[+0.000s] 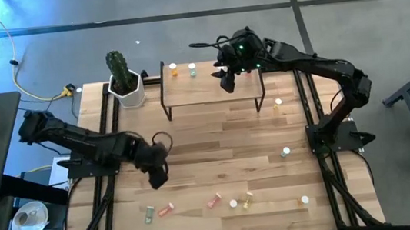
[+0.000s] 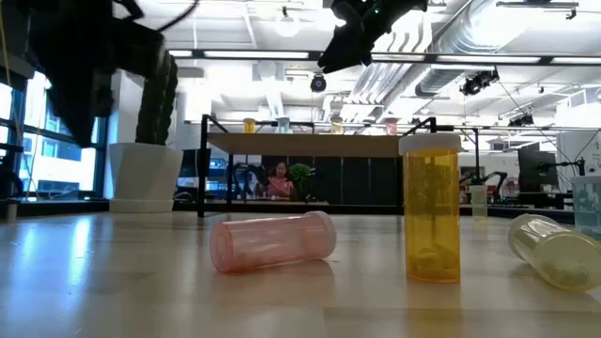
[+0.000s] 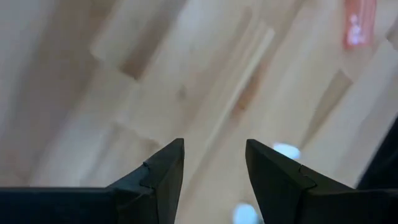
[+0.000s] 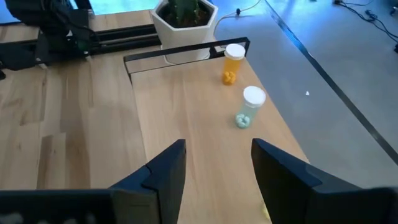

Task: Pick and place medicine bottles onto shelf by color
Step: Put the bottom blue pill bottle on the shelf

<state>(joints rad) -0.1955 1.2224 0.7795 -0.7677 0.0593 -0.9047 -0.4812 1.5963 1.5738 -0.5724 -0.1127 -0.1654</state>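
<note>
Now my left gripper (image 1: pixel 155 176) hangs over bare table, fingers spread and empty. The nearest medicine bottles (image 1: pixel 168 209) lie on their sides toward the front edge, long axes at mixed angles. My right gripper (image 1: pixel 226 81), also spread and empty, hovers above the shelf (image 1: pixel 210 90), so I judge the left arm nearer.

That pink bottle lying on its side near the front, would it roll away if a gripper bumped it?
Probably: the pink bottle is a smooth cylinder lying flat on bare table. It looks see-through and nearly empty, so likely light and easily shoved.
</note>
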